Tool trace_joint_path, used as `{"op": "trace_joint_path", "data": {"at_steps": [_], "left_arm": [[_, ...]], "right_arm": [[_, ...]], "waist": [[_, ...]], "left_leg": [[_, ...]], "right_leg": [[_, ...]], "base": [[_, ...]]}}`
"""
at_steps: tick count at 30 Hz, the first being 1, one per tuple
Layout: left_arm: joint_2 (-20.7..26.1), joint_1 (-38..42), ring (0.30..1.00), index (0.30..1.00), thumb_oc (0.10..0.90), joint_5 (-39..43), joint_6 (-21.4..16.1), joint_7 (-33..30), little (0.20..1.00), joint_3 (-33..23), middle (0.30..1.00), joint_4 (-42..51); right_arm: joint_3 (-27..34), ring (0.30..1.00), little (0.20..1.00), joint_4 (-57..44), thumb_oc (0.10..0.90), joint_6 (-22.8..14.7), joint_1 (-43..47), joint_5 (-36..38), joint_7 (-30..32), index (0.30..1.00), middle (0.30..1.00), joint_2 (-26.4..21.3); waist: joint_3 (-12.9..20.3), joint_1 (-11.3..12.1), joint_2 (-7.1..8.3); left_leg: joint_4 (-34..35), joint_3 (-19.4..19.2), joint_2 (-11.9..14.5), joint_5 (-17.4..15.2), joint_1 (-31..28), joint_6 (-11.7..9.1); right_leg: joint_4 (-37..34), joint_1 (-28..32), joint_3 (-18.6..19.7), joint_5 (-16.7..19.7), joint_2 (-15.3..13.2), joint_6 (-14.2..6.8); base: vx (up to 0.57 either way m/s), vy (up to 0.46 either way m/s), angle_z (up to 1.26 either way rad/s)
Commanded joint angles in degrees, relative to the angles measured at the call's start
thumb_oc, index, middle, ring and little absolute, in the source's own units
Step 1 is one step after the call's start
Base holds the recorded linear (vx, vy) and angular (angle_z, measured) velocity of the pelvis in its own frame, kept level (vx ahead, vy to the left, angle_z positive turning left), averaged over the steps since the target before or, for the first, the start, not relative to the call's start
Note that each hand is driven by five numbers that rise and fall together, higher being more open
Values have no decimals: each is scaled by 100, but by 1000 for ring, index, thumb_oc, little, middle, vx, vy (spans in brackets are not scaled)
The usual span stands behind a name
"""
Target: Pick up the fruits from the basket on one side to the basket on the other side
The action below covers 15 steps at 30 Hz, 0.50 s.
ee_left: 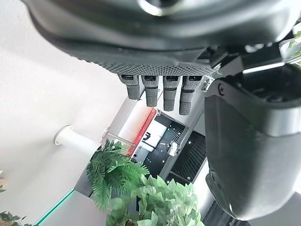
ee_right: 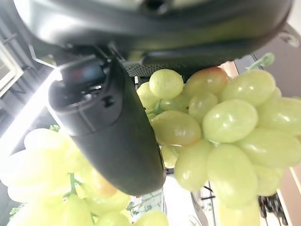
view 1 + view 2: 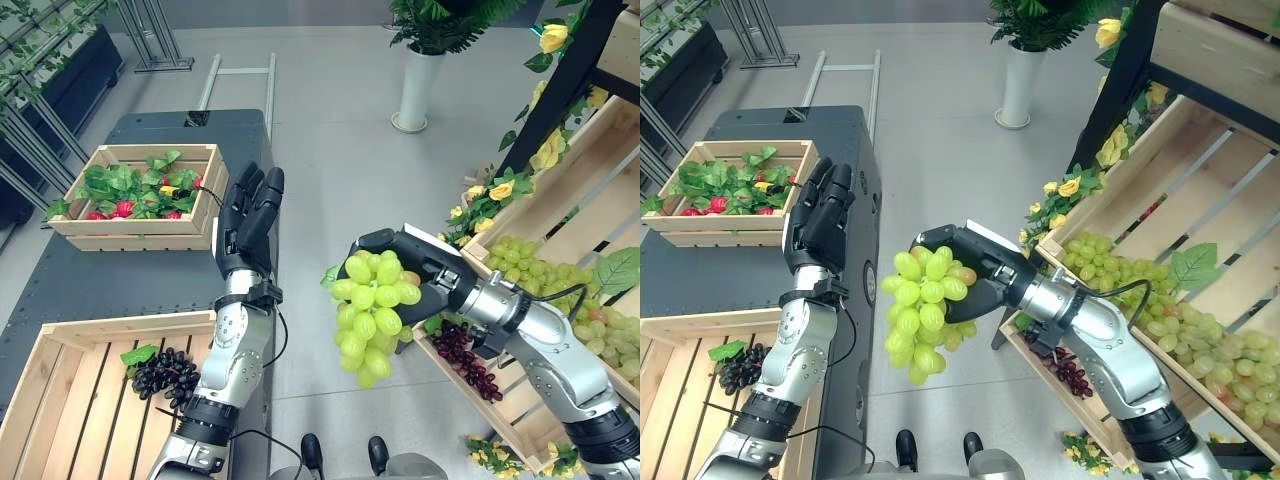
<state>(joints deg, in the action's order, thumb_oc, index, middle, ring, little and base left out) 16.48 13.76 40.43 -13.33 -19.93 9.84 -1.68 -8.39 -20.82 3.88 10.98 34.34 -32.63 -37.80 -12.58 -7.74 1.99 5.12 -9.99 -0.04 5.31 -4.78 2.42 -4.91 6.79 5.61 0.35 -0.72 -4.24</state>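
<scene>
My right hand (image 3: 425, 272) is shut on a bunch of green grapes (image 3: 368, 312), which hangs in the air over the floor between the table and the right-hand crate. In the right wrist view the thumb (image 2: 110, 127) curls over the green grapes (image 2: 221, 141). My left hand (image 3: 250, 222) is held level above the table edge, its fingers (image 1: 162, 92) straight and holding nothing. A wooden basket (image 3: 60, 375) at the near left holds a bunch of dark grapes (image 3: 165, 372). The slanted crate (image 3: 560, 200) on the right holds more green grapes (image 3: 535, 268), and a crate below it holds dark grapes (image 3: 465, 355).
A second wooden crate (image 3: 140, 240) with leaves and red fruit stands farther back on the dark table (image 3: 120, 285). A white vase (image 3: 418, 90) with a plant stands on the floor behind. Yellow flowers (image 3: 490, 195) and leaves trim the right-hand shelf.
</scene>
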Motion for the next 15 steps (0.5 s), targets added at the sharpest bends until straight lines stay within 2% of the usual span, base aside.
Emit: {"op": "trace_joint_path", "data": {"at_steps": [1, 5, 11, 15], "left_arm": [[107, 532, 900, 900, 800, -562, -387, 118, 900, 31, 900, -342], [112, 551, 900, 900, 800, -663, -368, 108, 900, 15, 900, -453], [77, 541, 900, 900, 800, -637, -395, 151, 900, 6, 900, -568], [99, 518, 900, 900, 800, -576, -370, 147, 900, -14, 900, -603]], "right_arm": [[670, 300, 300, -460, 400, -1077, 402, 579, -58, 300, 300, -70], [1061, 300, 300, -505, 400, -1278, 478, 819, -11, 300, 300, -356], [1418, 300, 300, -615, 400, -1465, 609, 901, 98, 300, 300, -500], [1742, 300, 300, -657, 400, -1631, 685, 946, 479, 300, 300, -647]], "waist": [[794, -52, 76], [790, -156, 103], [786, -270, 94], [803, -369, 98]], "left_leg": [[-14, 204, -124, -1041, -336, -62], [-22, 138, -106, -1073, -373, -59], [-28, 34, -82, -1128, -430, -61], [-39, -72, -69, -1174, -480, -55]], "right_leg": [[159, -290, -218, -12, 116, -162], [160, -297, -112, 8, 141, -172], [186, -307, 26, 2, 178, -180], [207, -313, 123, 1, 208, -192]], "base": [[23, 18, -13], [26, 17, -20], [30, 20, -11], [41, 25, -17]]}}
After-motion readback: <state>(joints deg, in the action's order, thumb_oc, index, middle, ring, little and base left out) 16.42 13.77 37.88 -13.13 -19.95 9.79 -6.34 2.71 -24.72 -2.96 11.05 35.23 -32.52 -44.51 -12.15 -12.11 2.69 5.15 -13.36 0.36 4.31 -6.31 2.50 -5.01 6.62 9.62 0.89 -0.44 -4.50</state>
